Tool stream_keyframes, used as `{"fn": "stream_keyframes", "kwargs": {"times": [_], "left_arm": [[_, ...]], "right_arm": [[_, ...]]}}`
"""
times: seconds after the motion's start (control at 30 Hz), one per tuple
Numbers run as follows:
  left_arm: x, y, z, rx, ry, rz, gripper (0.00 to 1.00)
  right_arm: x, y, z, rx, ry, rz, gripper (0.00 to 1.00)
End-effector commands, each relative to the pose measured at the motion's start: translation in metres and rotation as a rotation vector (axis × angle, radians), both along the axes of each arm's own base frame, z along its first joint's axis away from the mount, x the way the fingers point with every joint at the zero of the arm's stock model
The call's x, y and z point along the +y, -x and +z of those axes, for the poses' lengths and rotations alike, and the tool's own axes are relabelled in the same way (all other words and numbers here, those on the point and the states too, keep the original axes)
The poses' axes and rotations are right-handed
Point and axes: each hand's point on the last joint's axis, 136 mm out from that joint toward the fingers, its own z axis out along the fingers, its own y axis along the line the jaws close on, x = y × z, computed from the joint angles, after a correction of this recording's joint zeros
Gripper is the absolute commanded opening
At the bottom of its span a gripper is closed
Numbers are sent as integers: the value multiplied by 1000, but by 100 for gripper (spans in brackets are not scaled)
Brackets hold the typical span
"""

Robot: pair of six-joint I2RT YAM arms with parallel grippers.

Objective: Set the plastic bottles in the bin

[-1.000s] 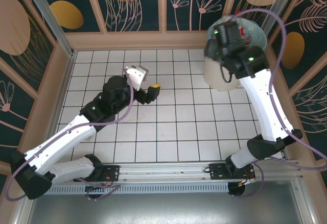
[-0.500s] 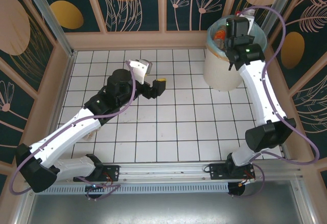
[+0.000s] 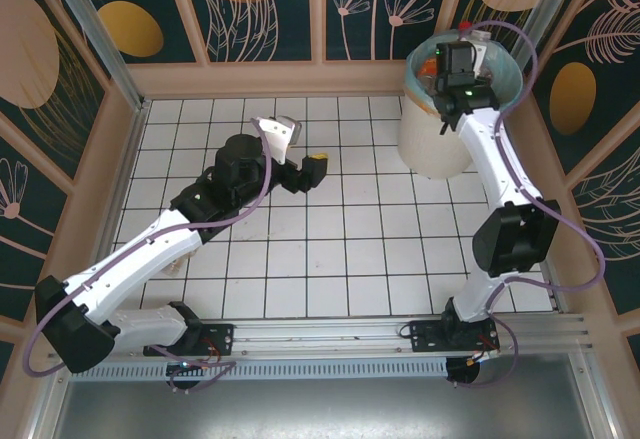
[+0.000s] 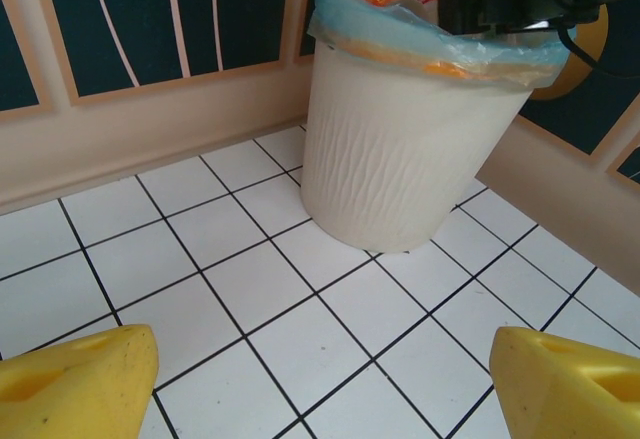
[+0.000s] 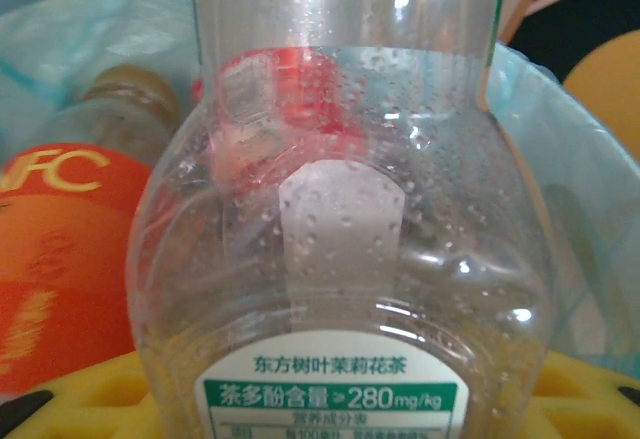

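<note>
progress: late, by my read | bin (image 3: 425, 149) upper right: other bottles (image 5: 60, 249) inside | right gripper (image 3: 462, 44): clamped on clear bottle (image 5: 340, 239) over bin mouth, release pending | left gripper (image 4: 320, 384): spread wide, empty

Bin (image 3: 428, 149) at table's (image 3: 350, 259) far right corner. Right gripper (image 3: 463, 39) over its mouth, gripping a bottle (image 5: 350, 239) above other bottles (image 5: 60, 249) inside. Left gripper (image 3: 312, 169) mid-table, left of bin.

Both arms are glossy white moulded links (image 3: 150, 249) joined by black rounded joint housings (image 3: 515, 239), a lilac cable (image 3: 24, 351) looping along each. Behind the jaws of the left gripper (image 4: 320, 389) sits a pale grey camera block (image 3: 272, 131); bright yellow fingertip pads (image 4: 80, 384) line them. Small green lights (image 3: 463, 85) glow behind the jaws of the right gripper (image 3: 452, 51).
</note>
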Motion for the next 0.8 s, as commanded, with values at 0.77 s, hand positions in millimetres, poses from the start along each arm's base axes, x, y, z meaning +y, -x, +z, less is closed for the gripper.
{"fn": "stream_keyframes", "kwargs": {"times": [0.77], "left_arm": [[2, -7, 1, 5, 26, 40, 86]], "right_arm": [[-36, 15, 39, -165, -181, -13, 63]]}}
